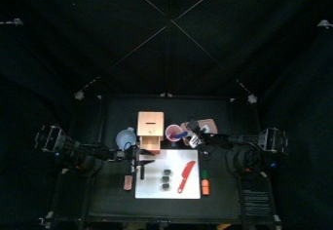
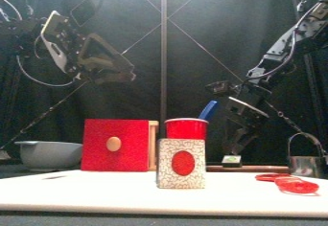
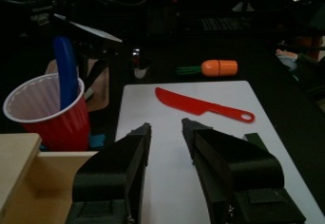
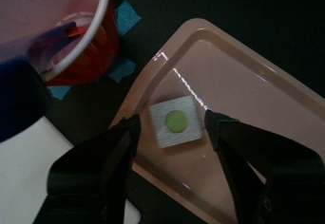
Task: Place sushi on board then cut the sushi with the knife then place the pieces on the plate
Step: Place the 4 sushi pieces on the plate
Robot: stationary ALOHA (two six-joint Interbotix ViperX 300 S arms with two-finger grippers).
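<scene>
The dark green sushi roll (image 1: 166, 180) lies on the white cutting board (image 1: 154, 193); in the front view its end (image 2: 181, 163) faces me, white with a red centre. A red knife (image 1: 189, 173) lies on the board beside it, also seen in the left wrist view (image 3: 203, 106). My left gripper (image 3: 165, 125) hangs open and empty above the board. My right gripper (image 4: 172, 121) is open over the pink tray (image 4: 254, 85). One sushi piece (image 4: 176, 123), white with a green centre, lies flat on the tray between the jaws.
A red cup (image 2: 186, 129) holding a blue knife (image 3: 64, 71) stands behind the board, beside the wooden box (image 2: 113, 146). The blue-grey bowl (image 2: 45, 153) is at the left and the metal cutter (image 2: 304, 163) at the right. An orange toy (image 3: 219, 67) lies past the board.
</scene>
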